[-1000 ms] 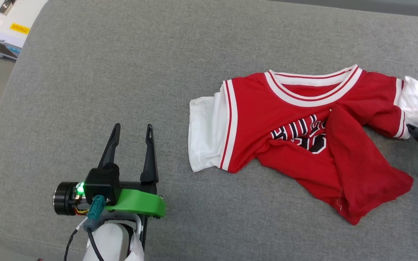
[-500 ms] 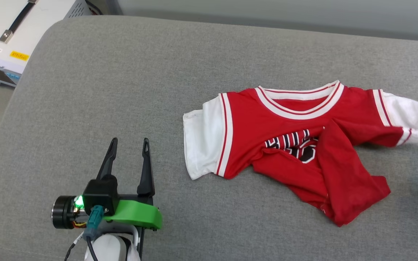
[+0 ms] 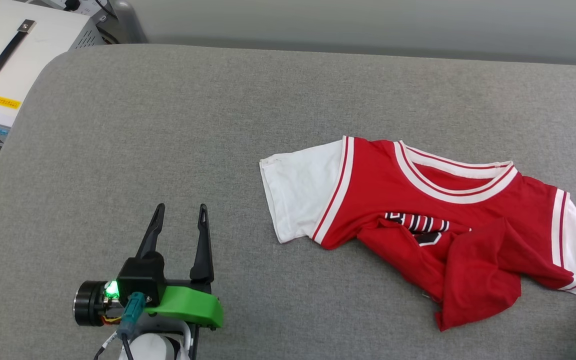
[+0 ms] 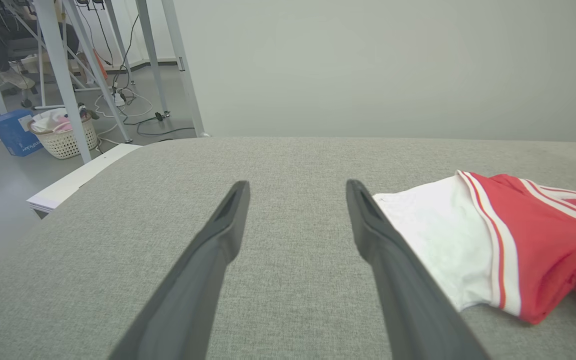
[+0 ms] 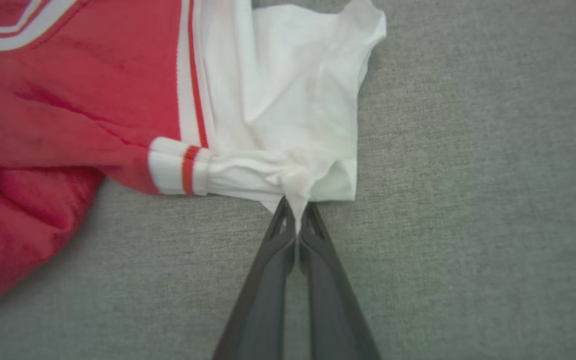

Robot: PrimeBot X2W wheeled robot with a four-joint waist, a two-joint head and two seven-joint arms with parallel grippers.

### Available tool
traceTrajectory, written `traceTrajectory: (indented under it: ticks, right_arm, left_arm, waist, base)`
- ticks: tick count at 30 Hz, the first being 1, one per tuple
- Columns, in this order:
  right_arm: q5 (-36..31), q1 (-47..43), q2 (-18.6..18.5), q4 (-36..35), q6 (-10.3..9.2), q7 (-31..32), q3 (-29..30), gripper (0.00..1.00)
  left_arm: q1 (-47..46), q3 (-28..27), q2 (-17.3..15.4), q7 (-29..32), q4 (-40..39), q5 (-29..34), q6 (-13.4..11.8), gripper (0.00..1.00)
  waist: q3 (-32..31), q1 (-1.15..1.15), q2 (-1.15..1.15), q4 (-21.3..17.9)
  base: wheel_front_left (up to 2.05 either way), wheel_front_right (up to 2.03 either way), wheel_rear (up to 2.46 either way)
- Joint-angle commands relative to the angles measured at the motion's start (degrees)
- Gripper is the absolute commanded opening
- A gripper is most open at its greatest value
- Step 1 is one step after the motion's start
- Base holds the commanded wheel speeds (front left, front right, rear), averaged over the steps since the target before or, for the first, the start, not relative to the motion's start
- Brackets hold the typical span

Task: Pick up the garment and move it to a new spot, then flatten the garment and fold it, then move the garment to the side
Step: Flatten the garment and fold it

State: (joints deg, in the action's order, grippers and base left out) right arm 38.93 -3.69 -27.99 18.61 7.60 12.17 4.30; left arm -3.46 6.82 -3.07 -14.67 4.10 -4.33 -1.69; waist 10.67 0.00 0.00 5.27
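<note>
Red garment (image 3: 378,200), black lettering (image 3: 415,223) unreadable, right claw (image 5: 295,207) pinching sleeve (image 5: 288,100), left claw (image 3: 181,207) spread

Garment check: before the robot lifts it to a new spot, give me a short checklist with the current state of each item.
1. Right claw shut on the garment at its white sleeve: ok.
2. Grip takes enough cloth: cannot tell; only a small pinch is caught.
3. Left claw open, apart from the garment: ok.
4. Garment lying flat: not ok; its red hem is folded up over the lettering.
5. Bare grey cushion available on the robot's left side: ok.
</note>
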Motion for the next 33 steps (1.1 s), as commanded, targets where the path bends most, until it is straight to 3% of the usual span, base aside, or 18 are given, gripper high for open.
traceTrajectory:
  ticks: [1, 9, 13, 17, 23, 28, 33]
  right_arm:
    - [-0.6, -0.7, 1.0, 0.7, -0.11, -1.2, 1.3, 1.00]
    - [-7.9, -2.7, 4.8, -5.9, -0.11, -9.1, 9.1, 1.00]
    - [-11.4, -3.3, 6.6, -13.5, -0.11, -9.4, 12.7, 1.00]
    - [-13.8, -1.1, 6.0, -20.0, -0.11, -7.0, 14.6, 1.00]
    - [-11.9, 4.9, -0.3, -23.2, -0.11, 5.5, 12.4, 1.00]
    - [-6.0, 8.3, -8.3, -19.6, -0.11, 23.0, 7.8, 1.00]
    - [-2.0, 11.4, -12.8, -15.2, -0.11, 33.8, 5.2, 1.00]
  left_arm:
    - [0.1, -0.2, 0.2, -0.3, 0.2, 0.7, 0.4, 1.00]
    - [-0.4, -1.6, -0.5, -0.3, 0.3, 1.4, 1.3, 1.00]
    - [-0.9, -2.5, -1.2, -0.3, -0.4, 1.8, 1.5, 1.00]
    - [-1.1, -2.8, -1.3, -0.3, -1.1, 2.0, 1.6, 1.00]
    - [-1.3, -2.4, -1.1, -0.3, -1.9, 2.3, 1.7, 1.00]
    - [-2.3, -2.2, -1.0, -0.3, -2.3, 2.4, 1.9, 1.00]
    - [-3.5, -1.8, -0.7, -0.3, -2.5, 2.3, 1.8, 1.00]
  waist:
    - [-0.2, 0.00, 0.00, -0.1]
    - [-1.8, 0.00, 0.00, -0.5]
    - [-2.3, 0.00, 0.00, -1.5]
    - [-2.1, 0.00, 0.00, -2.2]
    - [-0.7, 0.00, 0.00, -2.5]
    - [1.5, 0.00, 0.00, -1.9]
    - [4.0, 0.00, 0.00, -0.9]
  base:
    - [0.00, 0.00, 0.00]
    - [0.00, 0.00, 0.00]
    - [0.00, 0.00, 0.00]
    - [0.00, 0.00, 0.00]
    - [0.00, 0.00, 0.00]
    - [0.00, 0.00, 0.00]
    - [0.00, 0.00, 0.00]
